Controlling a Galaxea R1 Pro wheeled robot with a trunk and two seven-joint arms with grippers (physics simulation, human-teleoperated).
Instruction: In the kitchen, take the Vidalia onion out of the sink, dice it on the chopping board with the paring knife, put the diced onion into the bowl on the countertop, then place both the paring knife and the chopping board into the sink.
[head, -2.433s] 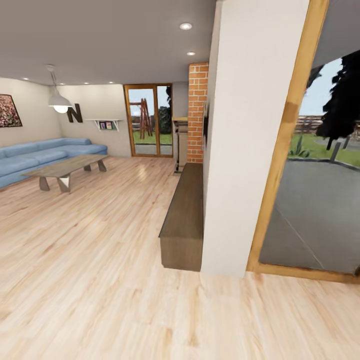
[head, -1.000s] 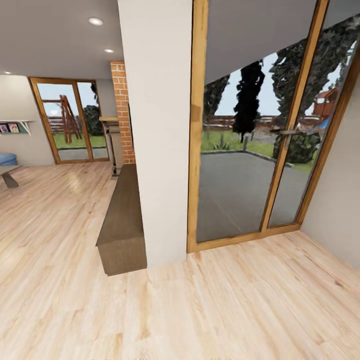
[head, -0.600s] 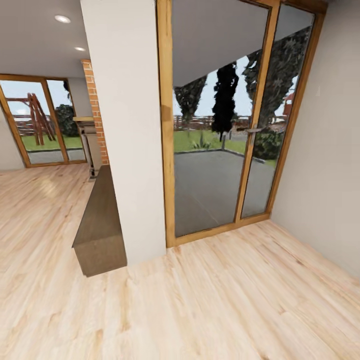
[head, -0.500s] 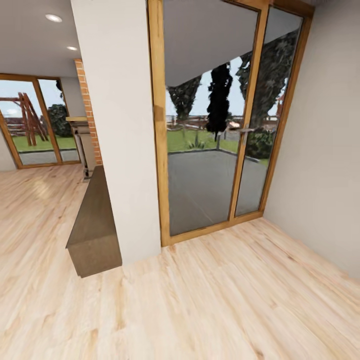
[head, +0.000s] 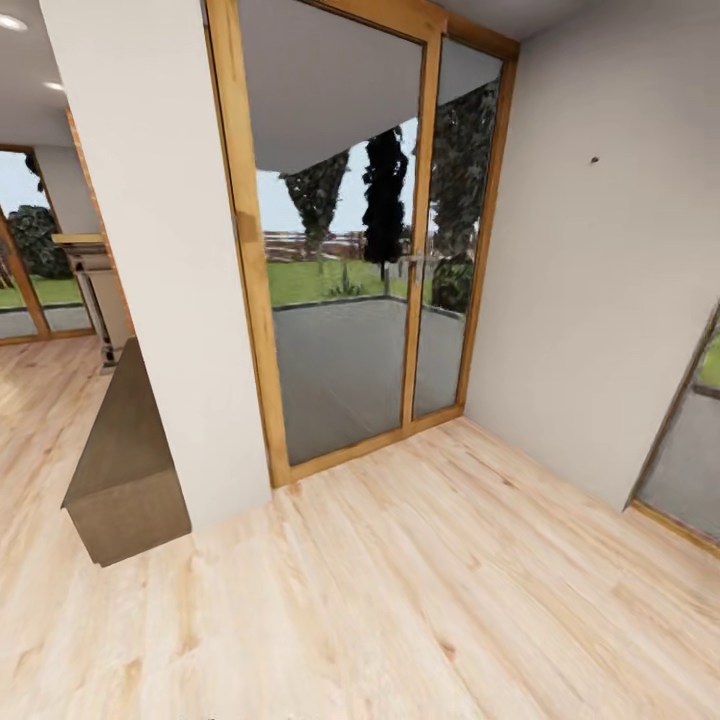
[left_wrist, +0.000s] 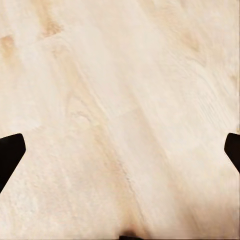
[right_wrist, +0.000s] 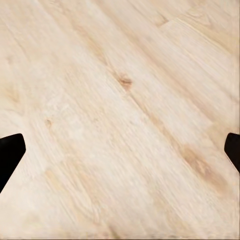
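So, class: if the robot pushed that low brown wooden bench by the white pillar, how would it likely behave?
The low brown bench looks like a solid, boxy block, so it is probably heavy and stiff. Its long flat base sits on the smooth wood floor, so it would likely slide rather than tip. It abuts the white pillar, which blocks pushes that way.

Pale wood-grain floor (head: 420, 580), white pillar (head: 150, 250), orange-brown wooden door frame (head: 238, 250).

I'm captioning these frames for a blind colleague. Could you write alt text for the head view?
A tall wood-framed glass door looks out on a grey patio, lawn and dark trees, set between a white pillar and a plain pale wall. Light wooden plank flooring fills the foreground, and a low brown wooden cabinet stands left of the pillar.
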